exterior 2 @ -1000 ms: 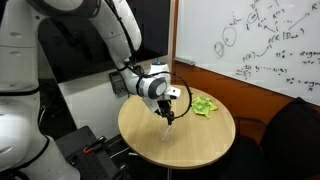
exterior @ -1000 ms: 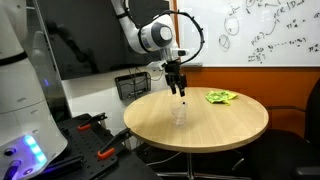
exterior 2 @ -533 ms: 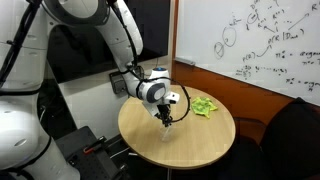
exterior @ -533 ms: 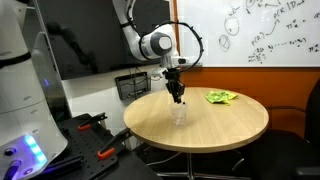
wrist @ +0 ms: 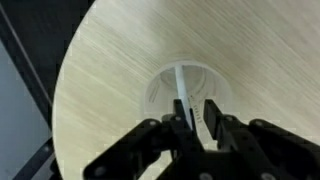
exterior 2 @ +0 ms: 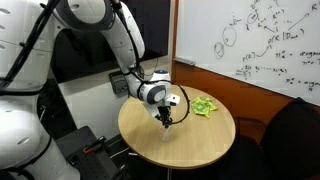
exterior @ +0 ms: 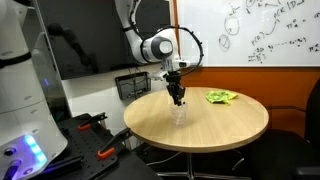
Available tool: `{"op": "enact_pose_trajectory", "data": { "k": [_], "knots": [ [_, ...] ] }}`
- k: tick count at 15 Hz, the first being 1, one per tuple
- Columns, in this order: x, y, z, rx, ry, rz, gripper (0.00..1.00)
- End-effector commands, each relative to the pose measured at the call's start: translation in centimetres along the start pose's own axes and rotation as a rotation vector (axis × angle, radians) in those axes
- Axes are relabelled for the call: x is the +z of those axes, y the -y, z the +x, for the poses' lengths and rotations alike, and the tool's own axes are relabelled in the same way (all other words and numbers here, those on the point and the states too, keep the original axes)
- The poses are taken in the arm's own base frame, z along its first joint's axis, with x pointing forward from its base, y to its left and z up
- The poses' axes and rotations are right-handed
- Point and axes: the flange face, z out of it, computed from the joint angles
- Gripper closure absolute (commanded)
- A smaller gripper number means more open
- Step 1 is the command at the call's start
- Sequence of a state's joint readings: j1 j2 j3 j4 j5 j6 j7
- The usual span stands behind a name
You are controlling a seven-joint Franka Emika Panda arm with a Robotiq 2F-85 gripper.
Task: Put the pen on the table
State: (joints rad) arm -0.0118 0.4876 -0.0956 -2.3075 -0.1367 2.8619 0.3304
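A clear cup [exterior: 180, 116] [exterior 2: 168, 130] stands on the round tan table [exterior: 225, 128] [exterior 2: 205, 142]. My gripper [exterior: 179, 99] [exterior 2: 166, 118] hangs straight over it, pointing down. In the wrist view the pen [wrist: 180, 84], a thin pale stick, stands in the cup [wrist: 150, 92] and rises across my left finger. My gripper [wrist: 197, 105] is partly open beside it. The pen lies against the left finger, and a strip of table shows between it and the right finger [wrist: 213, 112]. The pen is too thin to make out in the exterior views.
A crumpled green object [exterior: 221, 97] [exterior 2: 204, 105] lies on the far side of the table. A dark crate [exterior: 131, 85] sits behind the table near a whiteboard wall. Red-handled tools [exterior: 95, 122] lie on a low surface beside the table.
The gripper has come down a little onto the cup and its jaws have narrowed beside the pen. The cup and the green object have not moved.
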Motion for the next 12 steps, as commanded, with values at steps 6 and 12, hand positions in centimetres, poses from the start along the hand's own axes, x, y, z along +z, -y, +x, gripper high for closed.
{"op": "enact_pose_trajectory", "data": {
  "k": [6,12],
  "knots": [
    [2.5,-0.4,1.6,0.011,-0.001,0.010,0.68],
    [3.4,-0.1,2.6,0.001,-0.010,0.010,0.95]
  ]
}}
